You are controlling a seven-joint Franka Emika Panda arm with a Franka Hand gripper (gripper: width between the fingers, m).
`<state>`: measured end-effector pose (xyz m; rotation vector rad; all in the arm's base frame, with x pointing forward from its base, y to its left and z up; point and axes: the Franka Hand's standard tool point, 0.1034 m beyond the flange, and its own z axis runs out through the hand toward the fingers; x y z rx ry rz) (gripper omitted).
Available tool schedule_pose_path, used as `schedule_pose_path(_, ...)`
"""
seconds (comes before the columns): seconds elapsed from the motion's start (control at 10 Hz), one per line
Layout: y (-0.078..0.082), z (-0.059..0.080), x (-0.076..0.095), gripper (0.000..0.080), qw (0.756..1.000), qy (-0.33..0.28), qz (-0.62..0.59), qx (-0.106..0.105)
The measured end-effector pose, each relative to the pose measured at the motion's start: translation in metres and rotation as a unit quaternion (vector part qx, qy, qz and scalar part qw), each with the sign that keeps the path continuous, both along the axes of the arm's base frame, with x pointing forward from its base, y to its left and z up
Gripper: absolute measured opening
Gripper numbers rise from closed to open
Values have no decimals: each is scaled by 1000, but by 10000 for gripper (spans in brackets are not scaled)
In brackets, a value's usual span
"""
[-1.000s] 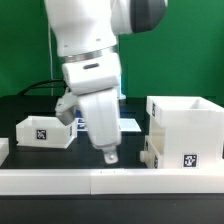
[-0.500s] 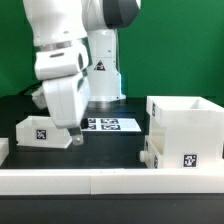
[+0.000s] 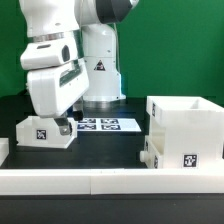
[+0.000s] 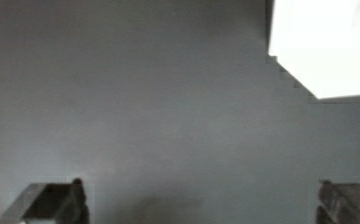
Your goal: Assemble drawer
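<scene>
Showing, in the exterior view, the gripper (image 3: 62, 123) hovering just beside the tray (image 3: 40, 132) well back from the counter's front edge at that view's left, with the housing (image 3: 186, 122) sitting at its right. Showing, in the wrist view, fingers (image 4: 52, 200) gaping wide and holding nothing, with the tray's corner (image 4: 337, 45) lying near. Probably handling as light, stiff, slick plastic, so favouring pinching one thin wall.

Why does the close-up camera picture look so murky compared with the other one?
Wrist view: soft all over, the dark table textureless, the white drawer part washed out to a blank patch, the pincer just two dim blurs. Exterior view: sharper and evenly lit, the tag on the small tray clearly readable as a pattern.
</scene>
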<state>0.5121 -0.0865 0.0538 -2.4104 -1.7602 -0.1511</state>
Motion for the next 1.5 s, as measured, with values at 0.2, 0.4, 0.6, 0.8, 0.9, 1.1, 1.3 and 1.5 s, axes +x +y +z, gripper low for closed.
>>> schedule_pose_path(0.2, 0, 0, 0, 649, 999, 9, -50, 0)
schedule_pose_path(0.4, -3, 0, -1, 649, 994, 16, -105, 0)
schedule_pose_path(0.6, -21, 5, -13, 649, 986, 3, -165, -8)
schedule_pose_path(0.8, -31, 6, -36, 649, 960, -2, -279, -10)
schedule_pose_path(0.9, -35, 5, -48, 649, 947, -1, -322, -11)
schedule_pose_path(1.1, -36, 2, -56, 649, 916, 13, -401, -6)
schedule_pose_path(1.3, -35, 2, -56, 649, 898, 21, -440, -4)
schedule_pose_path(1.5, -34, 2, -56, 649, 864, 33, -502, 2)
